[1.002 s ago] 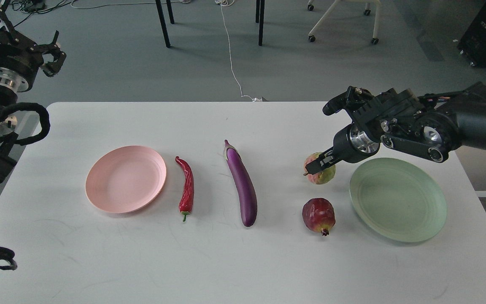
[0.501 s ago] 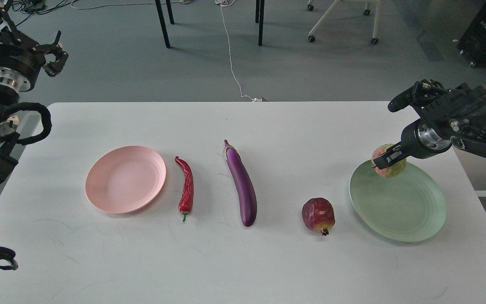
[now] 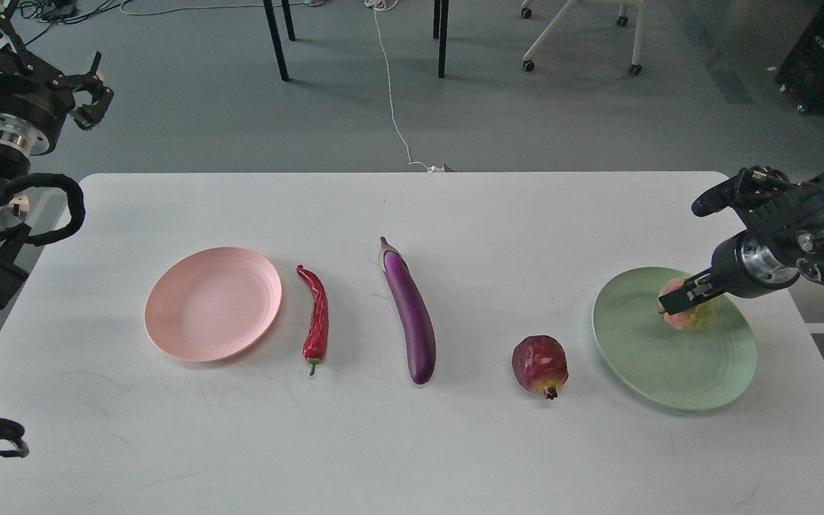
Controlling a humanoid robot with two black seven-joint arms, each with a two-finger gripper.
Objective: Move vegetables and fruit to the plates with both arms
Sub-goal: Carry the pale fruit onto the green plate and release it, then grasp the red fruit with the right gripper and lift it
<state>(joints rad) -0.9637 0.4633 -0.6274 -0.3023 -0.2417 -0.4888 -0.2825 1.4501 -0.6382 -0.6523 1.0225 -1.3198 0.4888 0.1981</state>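
My right gripper [image 3: 682,299] is shut on the yellow-green, pink-blushed fruit [image 3: 691,315] and holds it low over the back right part of the pale green plate [image 3: 641,357]. I cannot tell if the fruit touches the plate. The dark red pomegranate [image 3: 540,365] lies on the table left of that plate. The purple eggplant [image 3: 408,311] and the red chili pepper [image 3: 317,318] lie mid-table. The pink plate [image 3: 213,302] is bare at the left. My left gripper [image 3: 94,93] is open, raised off the table's far left corner.
The white table [image 3: 412,443] ends just right of the green plate. Black chair legs [image 3: 276,39], a white cable [image 3: 394,107] and an office chair base [image 3: 580,36] are on the floor behind. A black cable loop [image 3: 40,207] hangs on my left arm.
My right gripper carried the yellow-green fruit from beside the pomegranate rightwards over the green plate. My left arm barely moved.
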